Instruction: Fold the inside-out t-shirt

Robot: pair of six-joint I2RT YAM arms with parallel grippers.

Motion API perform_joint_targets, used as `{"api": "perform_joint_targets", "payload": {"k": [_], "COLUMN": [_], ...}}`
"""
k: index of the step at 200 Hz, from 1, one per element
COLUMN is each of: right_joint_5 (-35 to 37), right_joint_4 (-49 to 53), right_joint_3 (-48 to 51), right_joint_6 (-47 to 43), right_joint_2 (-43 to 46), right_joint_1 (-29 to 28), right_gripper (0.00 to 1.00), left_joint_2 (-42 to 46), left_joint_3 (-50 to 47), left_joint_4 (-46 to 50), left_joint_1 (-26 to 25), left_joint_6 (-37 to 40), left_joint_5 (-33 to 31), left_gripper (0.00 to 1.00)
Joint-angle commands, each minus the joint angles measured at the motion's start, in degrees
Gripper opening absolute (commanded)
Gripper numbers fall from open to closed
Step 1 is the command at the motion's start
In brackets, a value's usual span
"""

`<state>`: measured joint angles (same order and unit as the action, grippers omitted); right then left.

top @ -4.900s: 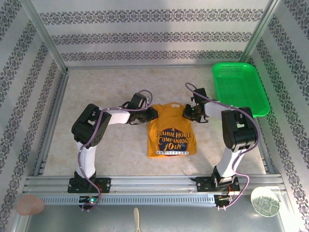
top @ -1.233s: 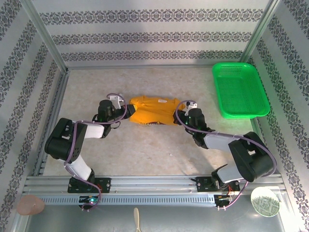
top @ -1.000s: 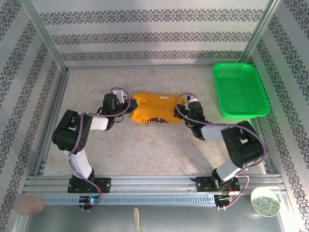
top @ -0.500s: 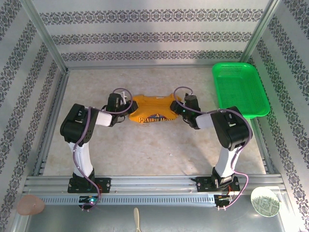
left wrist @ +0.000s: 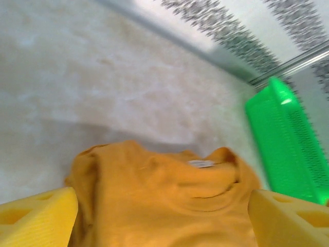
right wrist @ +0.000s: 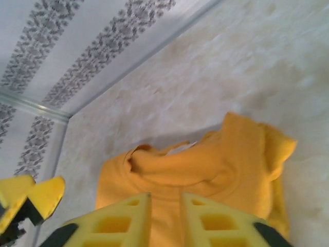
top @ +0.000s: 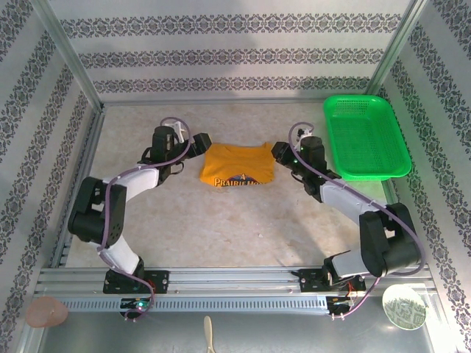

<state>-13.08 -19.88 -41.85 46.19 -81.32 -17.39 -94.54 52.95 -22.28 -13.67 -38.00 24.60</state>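
On the tabletop (top: 221, 228), past its middle and about midway between the left and right edges, the t-shirt (top: 237, 162) lies folded into a short block. Its lettering runs along the near edge, and its collar and white label (left wrist: 200, 163) face the far edge. The left gripper (top: 195, 145) sits just off its left side, fingers spread wide and holding nothing. The right gripper (top: 282, 152) sits just off its right side, fingers drawn almost together and gripping nothing. The green basket (top: 368, 174) occupies the far right corner.

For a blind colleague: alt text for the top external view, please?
A mustard-orange t-shirt lies folded short at mid-table, chest print along its near edge. The left gripper and right gripper flank it; a green basket sits at far right.
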Motion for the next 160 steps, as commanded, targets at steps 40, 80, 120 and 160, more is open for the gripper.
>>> {"api": "perform_joint_targets", "payload": {"k": [40, 80, 120, 160], "right_joint_5": [-1.4, -1.2, -7.6, -12.7], "right_joint_4": [-5.8, -12.8, -17.0, -13.7], "right_joint_3": [-4.0, -2.3, -1.9, -7.2], "right_joint_6": [3.3, 8.4, 10.8, 8.7], "right_joint_2": [-14.8, -24.1, -25.4, -20.1], "right_joint_1": [-6.3, -3.4, -0.7, 2.6], "right_gripper": [0.17, 0.18, 0.24, 0.25], "left_joint_2": [-8.8, -17.8, -19.2, -13.1], "left_joint_3": [-0.5, 0.3, -2.3, 2.6], "left_joint_4": [-12.2, -15.0, -18.4, -11.7], "left_joint_1": [-7.1, -6.6, -5.5, -5.4], "left_joint_6": [-11.7, -11.4, -12.4, -11.5], "left_joint_5": [4.9, 2.7, 2.6, 5.2], "left_gripper": [0.86, 0.86, 0.86, 0.86]}}
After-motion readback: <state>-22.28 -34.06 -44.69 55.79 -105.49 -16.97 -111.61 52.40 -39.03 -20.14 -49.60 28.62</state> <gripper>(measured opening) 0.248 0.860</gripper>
